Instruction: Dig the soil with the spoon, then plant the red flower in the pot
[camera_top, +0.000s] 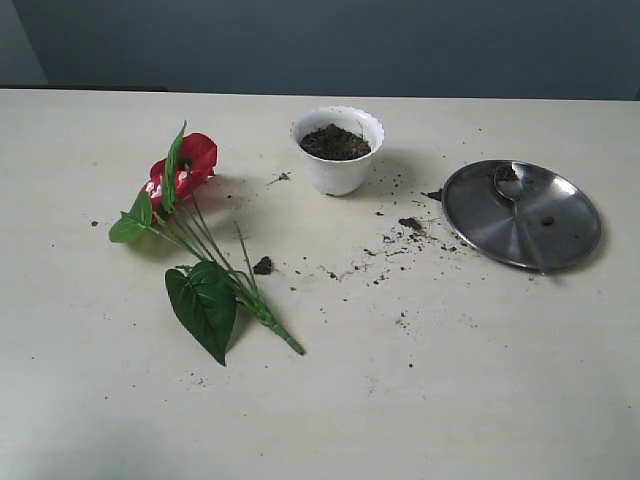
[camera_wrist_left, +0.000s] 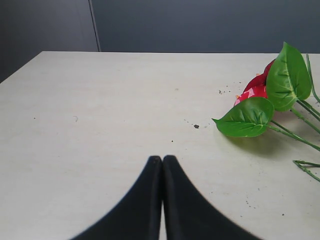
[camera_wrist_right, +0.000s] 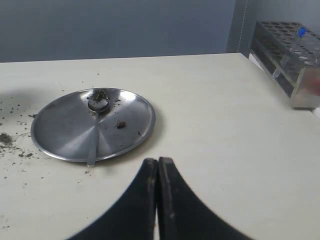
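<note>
The white pot (camera_top: 338, 165) stands at the back middle of the table, filled with dark soil (camera_top: 335, 143). The red flower (camera_top: 186, 165) lies flat on the table to the pot's left, stems and leaves pointing forward; its blooms also show in the left wrist view (camera_wrist_left: 256, 86). The spoon (camera_wrist_right: 95, 125) rests on the steel plate (camera_top: 560, 235), bowl smudged with soil; in the exterior view I see its bowl (camera_top: 505, 183). My left gripper (camera_wrist_left: 162, 159) is shut and empty, some way from the flower. My right gripper (camera_wrist_right: 158, 161) is shut and empty, well away from the plate.
Loose crumbs of soil (camera_top: 410, 225) lie scattered between pot and plate, and a small clump (camera_top: 263, 265) sits by the stems. A metal test-tube rack (camera_wrist_right: 290, 57) stands off to one side in the right wrist view. Neither arm appears in the exterior view.
</note>
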